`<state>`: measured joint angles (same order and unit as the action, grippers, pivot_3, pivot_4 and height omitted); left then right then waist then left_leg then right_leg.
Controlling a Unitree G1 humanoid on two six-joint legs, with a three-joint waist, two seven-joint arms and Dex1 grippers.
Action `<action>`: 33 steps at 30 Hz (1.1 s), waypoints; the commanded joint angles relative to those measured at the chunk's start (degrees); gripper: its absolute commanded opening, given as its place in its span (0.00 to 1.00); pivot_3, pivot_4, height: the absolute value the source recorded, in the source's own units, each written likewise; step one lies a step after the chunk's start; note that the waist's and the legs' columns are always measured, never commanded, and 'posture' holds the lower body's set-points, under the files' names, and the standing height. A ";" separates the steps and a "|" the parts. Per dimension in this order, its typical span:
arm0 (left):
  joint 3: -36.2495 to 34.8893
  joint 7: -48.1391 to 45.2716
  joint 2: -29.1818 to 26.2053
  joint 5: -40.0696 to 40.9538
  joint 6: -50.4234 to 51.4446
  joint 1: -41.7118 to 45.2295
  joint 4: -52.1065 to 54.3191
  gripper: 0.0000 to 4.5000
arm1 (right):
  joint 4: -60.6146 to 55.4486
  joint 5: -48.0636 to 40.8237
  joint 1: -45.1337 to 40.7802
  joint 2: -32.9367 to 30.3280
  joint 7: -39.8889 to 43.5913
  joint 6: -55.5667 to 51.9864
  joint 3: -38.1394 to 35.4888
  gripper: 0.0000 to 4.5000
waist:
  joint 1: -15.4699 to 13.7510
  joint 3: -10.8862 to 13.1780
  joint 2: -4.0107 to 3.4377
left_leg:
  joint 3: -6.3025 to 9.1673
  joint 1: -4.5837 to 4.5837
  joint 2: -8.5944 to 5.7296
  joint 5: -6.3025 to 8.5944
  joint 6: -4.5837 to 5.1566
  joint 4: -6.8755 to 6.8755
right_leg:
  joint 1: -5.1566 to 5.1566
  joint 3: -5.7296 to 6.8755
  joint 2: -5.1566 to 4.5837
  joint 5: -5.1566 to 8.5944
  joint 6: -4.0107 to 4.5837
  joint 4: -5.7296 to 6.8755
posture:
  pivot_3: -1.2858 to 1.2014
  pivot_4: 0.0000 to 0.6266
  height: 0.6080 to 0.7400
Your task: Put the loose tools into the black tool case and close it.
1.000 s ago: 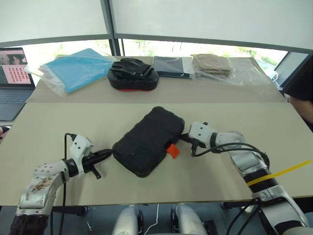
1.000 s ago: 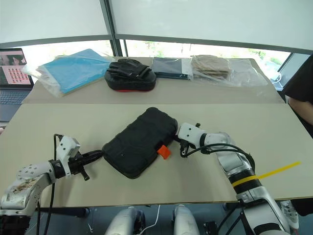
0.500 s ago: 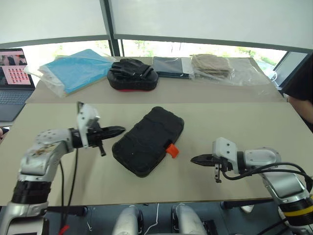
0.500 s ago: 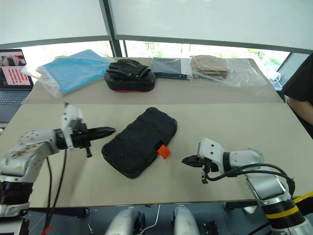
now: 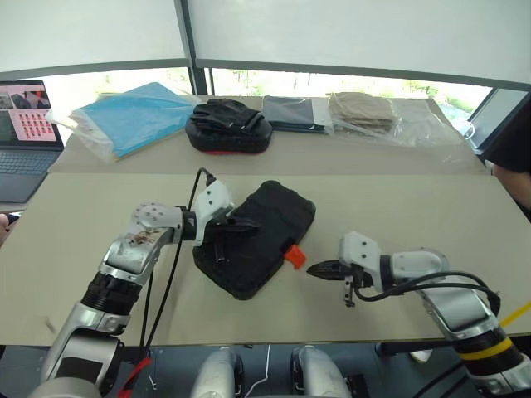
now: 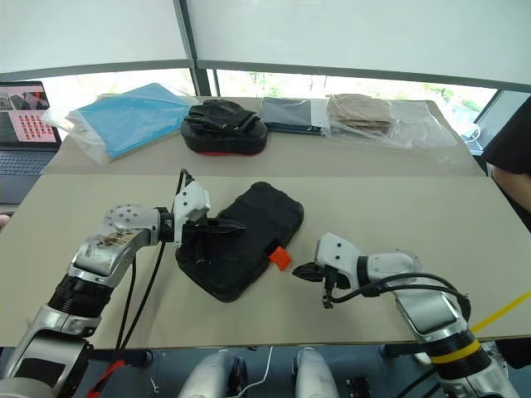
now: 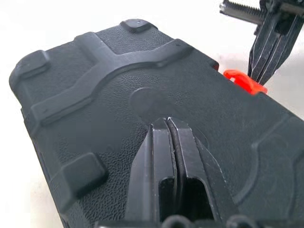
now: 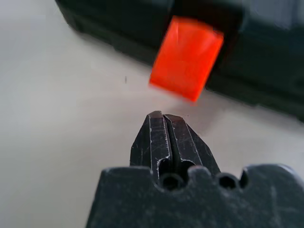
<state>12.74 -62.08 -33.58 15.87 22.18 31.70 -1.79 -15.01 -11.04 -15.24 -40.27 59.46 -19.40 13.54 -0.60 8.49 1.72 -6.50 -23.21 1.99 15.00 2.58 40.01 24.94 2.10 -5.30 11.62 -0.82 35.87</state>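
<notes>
the case [image 5: 255, 238] lies shut on the table [image 5: 415, 207], lid up, its long axis running diagonally from the near left corner to the far right corner. the orange latch [image 5: 292, 256] sticks out from the long edge that faces the robot's right and is not folded flat against the case. the right pincer [image 5: 319, 269], pressed together and holding nothing, hangs low over the table just beside that latch; it points leftward straight at it, with a narrow strip of bare table between tip and tab, as the right wrist view confirms with the latch [image 8: 186, 58] directly ahead of the tips. the left pincer [image 6: 233, 225], also pressed together and empty, lies over the middle of the lid, pointing rightward across the short axis of the case; whether it presses on the lid or hovers just above cannot be told. judged from this layout, the right arm is the nearer one to the latch, and pushing the tab home calls for a short leftward travel along the line the pincer already points, while the left arm is placed to steady the lid.
</notes>
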 commanded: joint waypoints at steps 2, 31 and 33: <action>3.18 -0.46 0.97 -2.18 0.69 -1.71 -1.09 0.02 | 0.19 0.89 -1.91 0.54 0.21 0.28 1.10 0.00 | -0.15 -0.02 0.01 | 0.04 0.02 0.02 0.01 0.01 0.02 | -0.05 0.04 -0.02 0.01 -0.02 -0.01 | 0.52 0.24 1.00; 4.43 -0.60 0.77 -2.45 3.25 -3.61 1.28 0.02 | -4.85 -4.85 -4.10 -5.04 3.17 -7.75 -3.47 0.00 | -0.09 -0.03 -0.01 | 0.13 0.46 0.07 0.04 0.07 -0.05 | -0.55 0.07 -0.11 0.16 -0.19 -0.08 | 0.52 0.24 1.00; 3.53 -0.56 1.63 -0.65 4.55 -3.53 2.16 0.02 | -4.27 -4.29 -4.11 -4.55 2.91 -7.14 -3.02 0.00 | -0.17 -0.03 -0.01 | 0.13 0.45 0.05 0.04 0.08 -0.06 | -0.55 0.08 -0.12 0.15 -0.16 -0.09 | 0.52 0.24 1.00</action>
<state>13.74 -62.12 -32.48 15.56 23.87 29.97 1.23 -18.97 -15.34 -18.88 -45.02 62.89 -27.85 10.82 -0.77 8.46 1.71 -6.38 -22.76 2.03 15.05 2.67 39.95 24.38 2.18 -5.44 11.75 -0.95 35.78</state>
